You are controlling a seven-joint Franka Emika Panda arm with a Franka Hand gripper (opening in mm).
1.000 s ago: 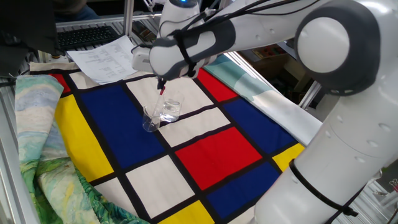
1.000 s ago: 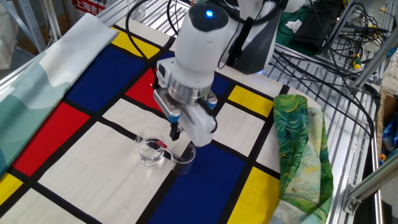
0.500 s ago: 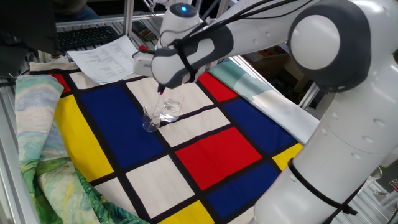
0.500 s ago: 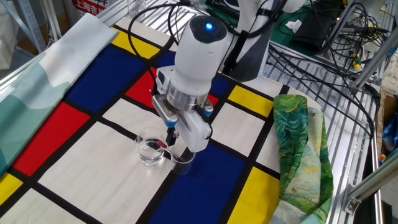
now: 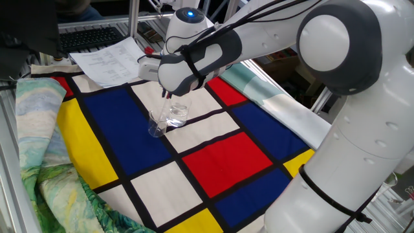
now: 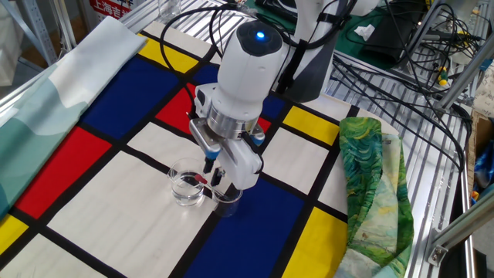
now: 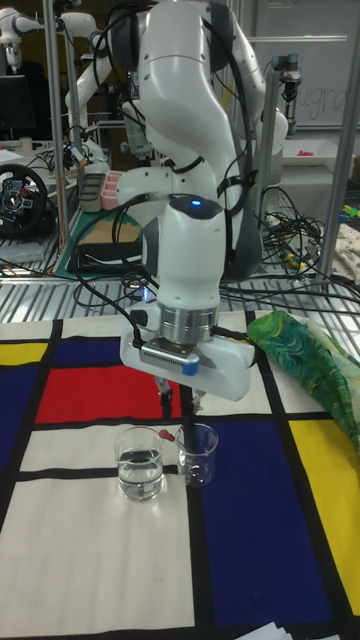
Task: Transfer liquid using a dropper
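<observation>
Two clear glass beakers stand side by side on the checked cloth. The wider beaker (image 7: 140,462) (image 6: 187,185) (image 5: 176,114) holds a little clear liquid (image 7: 140,480). The dropper leans in the smaller beaker (image 7: 198,455) (image 6: 227,194) (image 5: 156,124), and its red bulb (image 7: 160,433) (image 6: 199,179) pokes out over the wider beaker's rim. My gripper (image 7: 181,408) (image 6: 213,171) (image 5: 165,96) hangs just above both beakers, fingers apart, open, close over the dropper's upper end. The clear tube is hard to make out.
The beakers sit on a cloth (image 6: 93,201) of red, blue, yellow and white squares. A crumpled green fabric (image 6: 370,185) (image 5: 39,136) lies along one side. Papers (image 5: 110,58) and a keyboard (image 5: 90,37) sit at one end. Cables (image 6: 401,69) lie behind the arm.
My gripper has come down toward the beakers and a little sideways over the dropper. The beakers and the red bulb have stayed where they were.
</observation>
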